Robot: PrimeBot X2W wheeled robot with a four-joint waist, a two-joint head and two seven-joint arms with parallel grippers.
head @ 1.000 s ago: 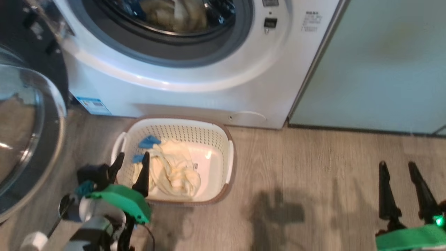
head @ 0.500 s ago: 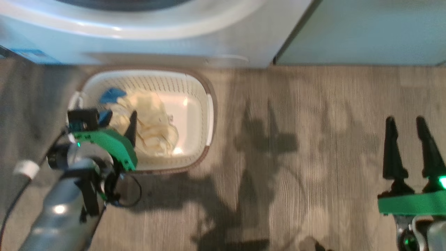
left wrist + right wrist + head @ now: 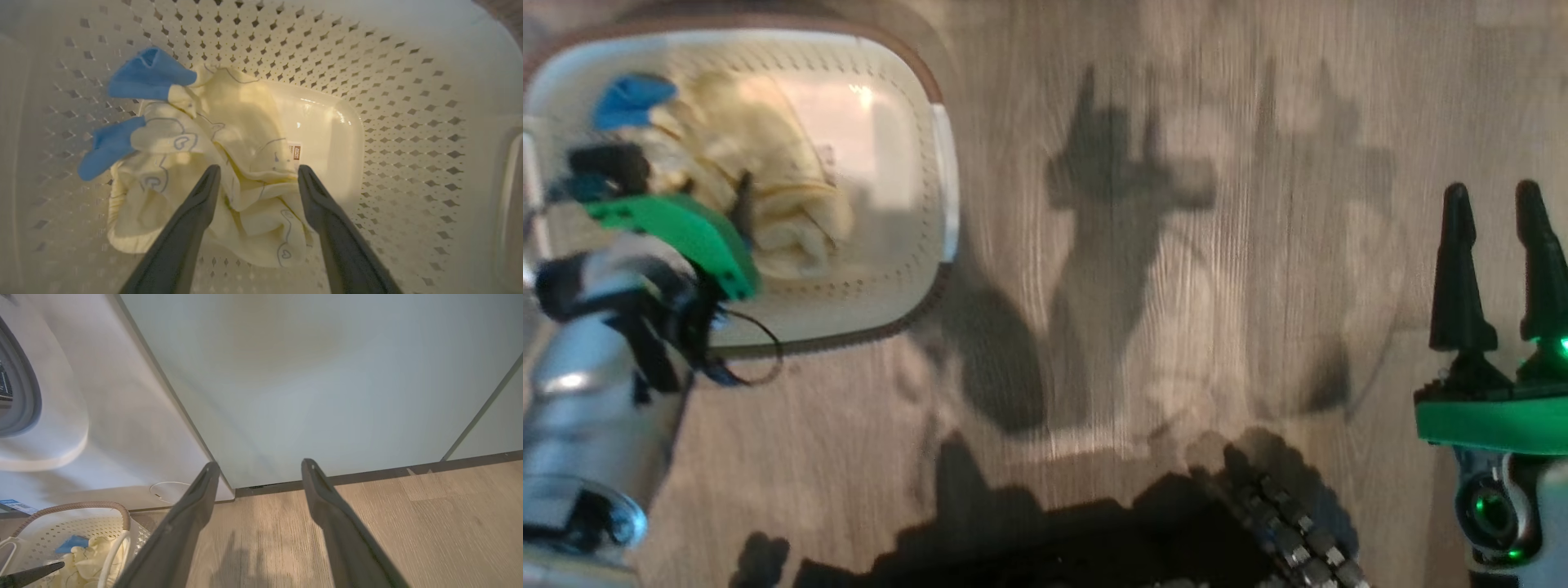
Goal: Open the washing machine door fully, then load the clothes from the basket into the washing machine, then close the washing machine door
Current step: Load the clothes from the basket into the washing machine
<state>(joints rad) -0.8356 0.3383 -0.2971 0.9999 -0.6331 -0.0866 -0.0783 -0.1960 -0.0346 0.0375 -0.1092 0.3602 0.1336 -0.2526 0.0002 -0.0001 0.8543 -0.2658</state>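
Observation:
The cream basket (image 3: 935, 122) stands on the floor at the upper left of the head view, with pale yellow clothes (image 3: 776, 196) and their blue trim (image 3: 629, 98) inside. My left gripper (image 3: 257, 169) reaches down into the basket, open, its fingers either side of a fold of the clothes (image 3: 245, 134). I cannot tell whether they touch the cloth. My right gripper (image 3: 1492, 192) hangs open and empty over bare floor at the right. The white washing machine (image 3: 102, 416) stands behind the basket (image 3: 73, 506). Its door is out of view.
Pale green cabinets (image 3: 306, 375) stand right of the machine, down to a dark plinth. Wood-look floor (image 3: 1176, 286) stretches between basket and right gripper. My dark base (image 3: 1176, 539) shows at the bottom edge. The perforated basket walls (image 3: 408, 122) surround the left fingers.
The head camera has tipped down, so the machine and its door have left that view. My left gripper has sunk deeper into the basket over the clothes. The right gripper stays open.

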